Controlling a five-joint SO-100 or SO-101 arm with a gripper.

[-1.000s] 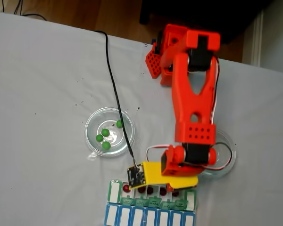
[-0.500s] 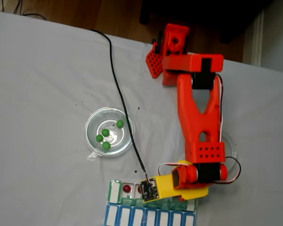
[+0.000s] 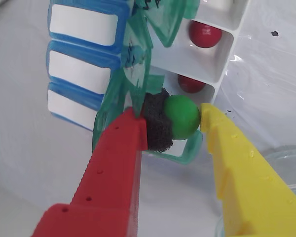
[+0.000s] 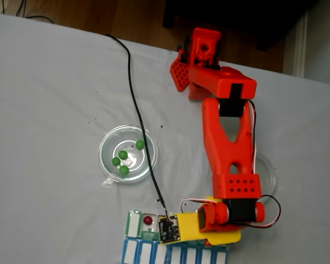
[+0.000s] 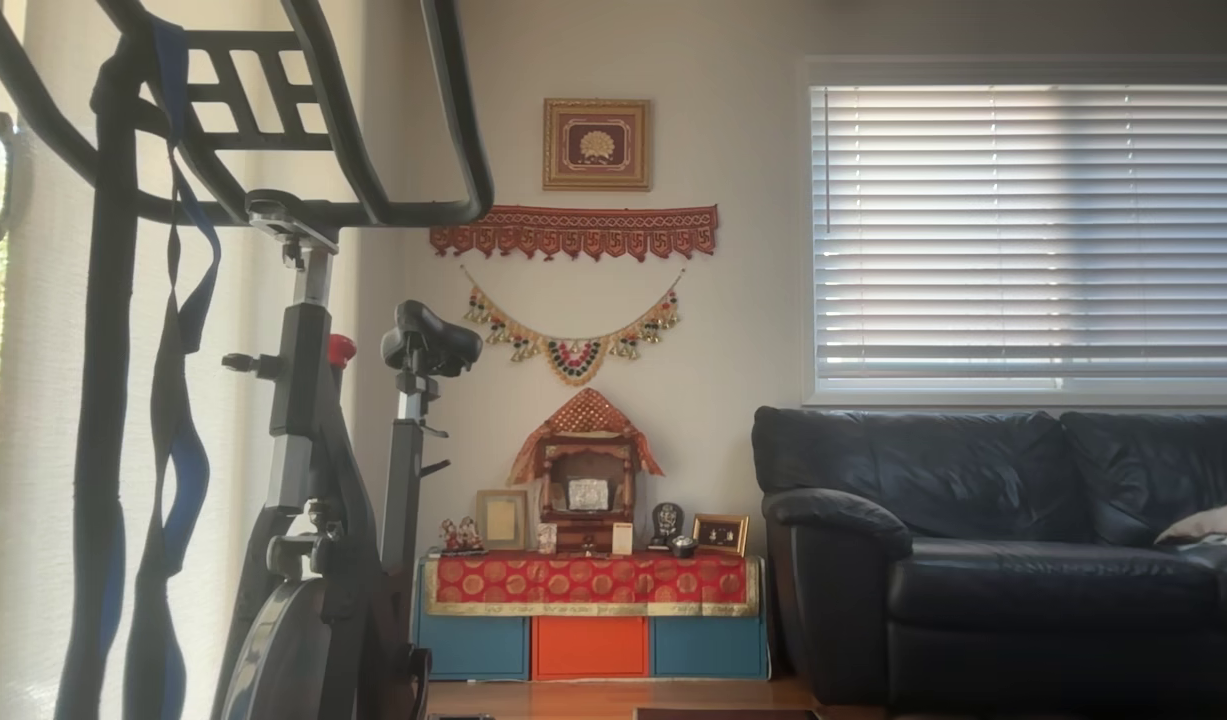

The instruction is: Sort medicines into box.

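Note:
In the wrist view my gripper [image 3: 171,117] is shut on a green medicine ball [image 3: 182,116], pinched between the black foam pad on the red finger [image 3: 118,163] and the yellow finger [image 3: 237,158]. The ball hangs just over the end of the box [image 3: 227,54], whose green lids [image 3: 138,44] stand open. Two red medicines [image 3: 205,33] lie in its white compartments. In the fixed view the gripper [image 4: 168,230] covers most of the box [image 4: 133,224]. One red ball [image 4: 148,220] shows beside it. Four green balls [image 4: 124,155] lie in a glass dish [image 4: 103,147].
A blue row of compartments [image 4: 137,252] adjoins the box along the bottom edge of the fixed view. A second glass dish [image 4: 268,168] sits half under the arm at the right. A black cable [image 4: 135,104] runs across the white cloth to the wrist camera.
The arm has swung and reached toward the bottom of the fixed view. The gripper now sits lower over the box and hides red balls that showed before.

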